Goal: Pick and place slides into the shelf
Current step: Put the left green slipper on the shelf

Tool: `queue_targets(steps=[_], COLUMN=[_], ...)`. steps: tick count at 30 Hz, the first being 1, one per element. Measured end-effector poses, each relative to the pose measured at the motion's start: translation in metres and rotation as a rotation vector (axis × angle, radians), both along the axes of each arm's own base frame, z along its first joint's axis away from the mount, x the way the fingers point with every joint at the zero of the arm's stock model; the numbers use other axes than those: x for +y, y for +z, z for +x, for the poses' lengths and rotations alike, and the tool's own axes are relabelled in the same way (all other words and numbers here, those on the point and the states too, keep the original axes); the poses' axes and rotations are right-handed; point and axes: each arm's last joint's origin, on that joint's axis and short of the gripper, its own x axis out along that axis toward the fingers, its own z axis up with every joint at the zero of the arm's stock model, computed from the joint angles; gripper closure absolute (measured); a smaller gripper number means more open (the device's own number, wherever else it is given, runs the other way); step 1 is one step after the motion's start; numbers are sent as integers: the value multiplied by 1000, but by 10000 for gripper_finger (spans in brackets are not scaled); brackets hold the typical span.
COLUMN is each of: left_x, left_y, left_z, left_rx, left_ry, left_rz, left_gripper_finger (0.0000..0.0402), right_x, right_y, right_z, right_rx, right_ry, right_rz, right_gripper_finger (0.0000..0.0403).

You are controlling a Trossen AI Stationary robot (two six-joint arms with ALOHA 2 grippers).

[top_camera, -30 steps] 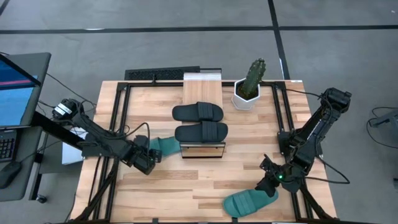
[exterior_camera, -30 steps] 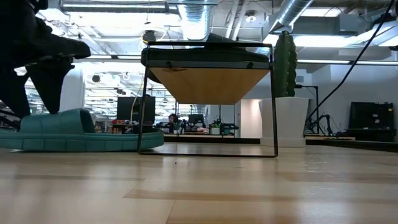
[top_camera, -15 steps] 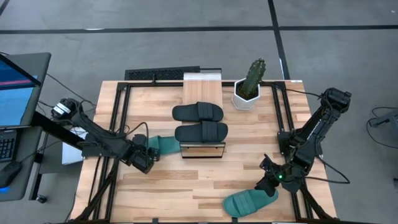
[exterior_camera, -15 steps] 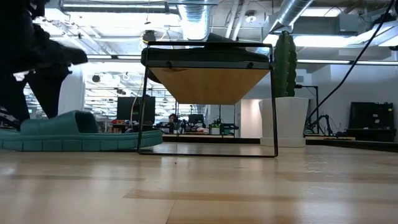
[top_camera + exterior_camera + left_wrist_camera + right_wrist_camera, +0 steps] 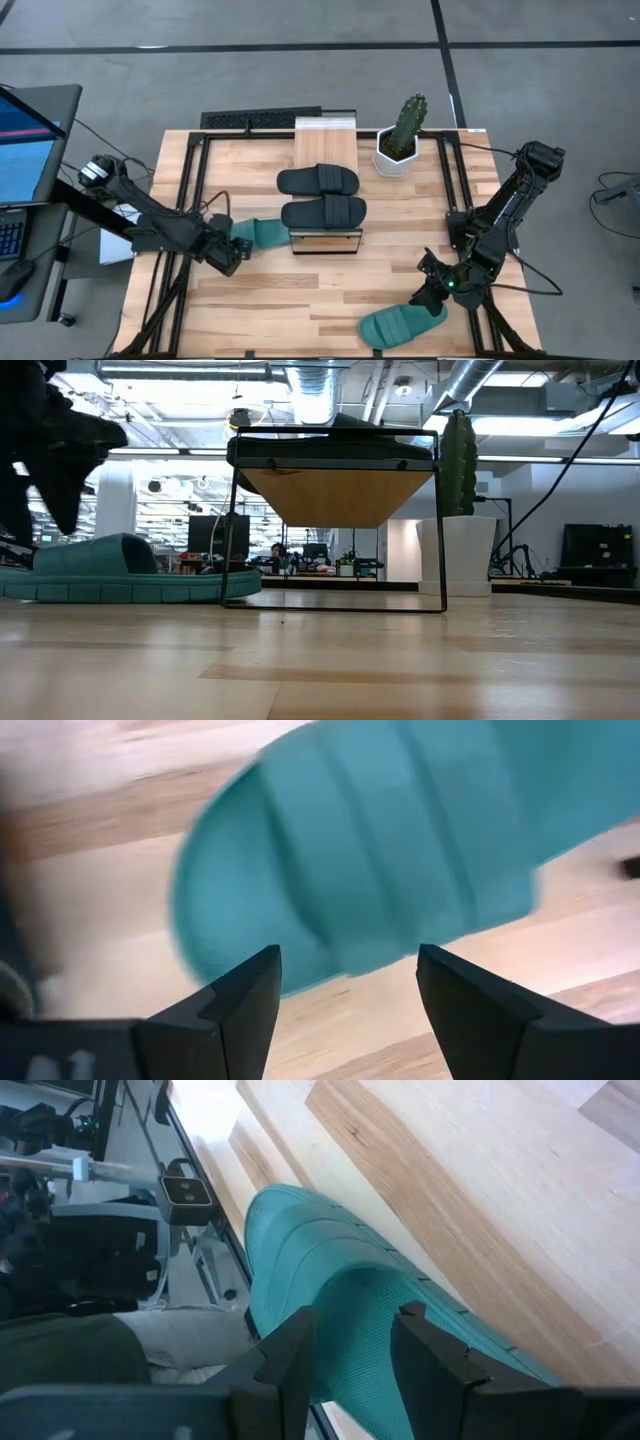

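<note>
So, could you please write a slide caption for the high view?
Two black slides on the shelf; each gripper at a teal slide on the table.

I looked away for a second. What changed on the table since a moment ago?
The left claw shifted slightly at the teal slide beside the shelf, open and empty; that slide lies flat. The right claw and its teal slide stayed put, as did both black slides.

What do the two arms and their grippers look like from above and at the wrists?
Both arms are dark, jointed and cabled. The left gripper has two black, wedge-shaped fingers. The right gripper has matching dark, angular fingers, and a small green light glows at its wrist in the high view.
</note>
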Motion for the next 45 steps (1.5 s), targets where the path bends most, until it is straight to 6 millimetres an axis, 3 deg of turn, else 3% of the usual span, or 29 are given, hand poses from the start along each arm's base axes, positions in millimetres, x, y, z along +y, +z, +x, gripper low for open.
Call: queue_targets(steps=[7, 14, 22, 36, 45], left_x=[-1, 0, 5, 18, 29], left_y=[9, 10, -7, -39, -60], left_z=[-22, -25, -32, -27, -35], left_rx=[70, 58, 130, 47, 49], left_ry=[-27, -32, -19, 61, 91], left_rz=[-2, -11, -16, -69, -35], left_gripper_finger=[180, 180, 180, 180, 180], right_x=[-1, -2, -3, -3, -3], right_y=[0, 0, 0, 0, 0], right_z=[0, 2, 4, 4, 4], right_rx=[-16, -25, -32, -33, -33], right_ry=[-17, -14, -12, -6, -5], right_rz=[-10, -27, -38, -43, -43], right_gripper_finger=[282, 282, 282, 282, 282])
